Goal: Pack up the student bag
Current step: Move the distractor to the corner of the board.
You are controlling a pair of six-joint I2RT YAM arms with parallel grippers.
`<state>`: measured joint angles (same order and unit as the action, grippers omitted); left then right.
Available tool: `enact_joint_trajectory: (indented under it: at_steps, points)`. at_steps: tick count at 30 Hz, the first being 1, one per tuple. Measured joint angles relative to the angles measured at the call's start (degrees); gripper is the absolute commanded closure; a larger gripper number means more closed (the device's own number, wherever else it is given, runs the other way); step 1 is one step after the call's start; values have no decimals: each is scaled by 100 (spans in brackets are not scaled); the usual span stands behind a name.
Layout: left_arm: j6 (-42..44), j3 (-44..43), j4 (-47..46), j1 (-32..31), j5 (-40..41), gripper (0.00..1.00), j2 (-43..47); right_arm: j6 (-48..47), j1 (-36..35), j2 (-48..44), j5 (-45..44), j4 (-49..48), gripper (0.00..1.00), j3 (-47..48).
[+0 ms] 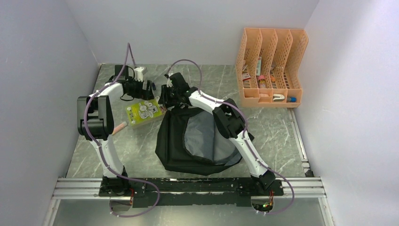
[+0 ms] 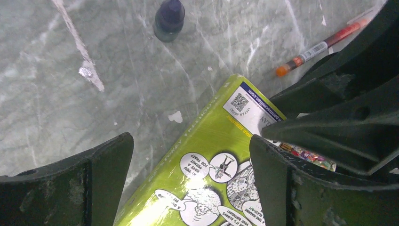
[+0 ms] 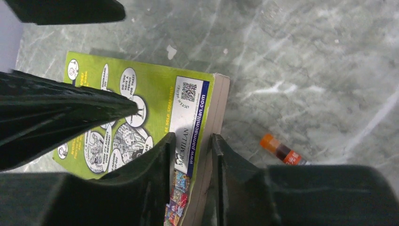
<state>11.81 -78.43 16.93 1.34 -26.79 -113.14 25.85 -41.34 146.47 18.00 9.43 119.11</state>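
The black student bag (image 1: 175,141) lies open at the table's middle, its grey lining (image 1: 202,134) showing. A lime-green paperback book (image 1: 143,111) lies flat just left of the bag's top. My right gripper (image 1: 163,101) is shut on the book's page edge (image 3: 217,108), one finger (image 3: 157,160) over the cover and one finger (image 3: 226,160) beside the pages. My left gripper (image 1: 148,89) is open and hovers over the book's far corner (image 2: 216,127), its fingers (image 2: 110,165) wide apart and touching nothing.
An orange-capped pen lies on the marble by the book; it also shows in the left wrist view (image 2: 324,47). A small dark bottle (image 2: 168,19) stands farther off. A pink pen-like item (image 1: 121,127) lies at left. An orange file organiser (image 1: 270,68) stands back right.
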Motion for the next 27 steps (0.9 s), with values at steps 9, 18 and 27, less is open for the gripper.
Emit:
enact_joint_trajectory:
  at_steps: [9,18,27]
  points:
    - [144,-9,363,-13,-79,3,-142,24,125,-98,350,-1233,100,-675]
    - [345,-151,780,-15,-284,3,-142,57,254,-236,719,-2568,100,-1462]
    - [402,-153,962,-15,-245,3,-140,-170,278,-586,739,-3753,100,-2496]
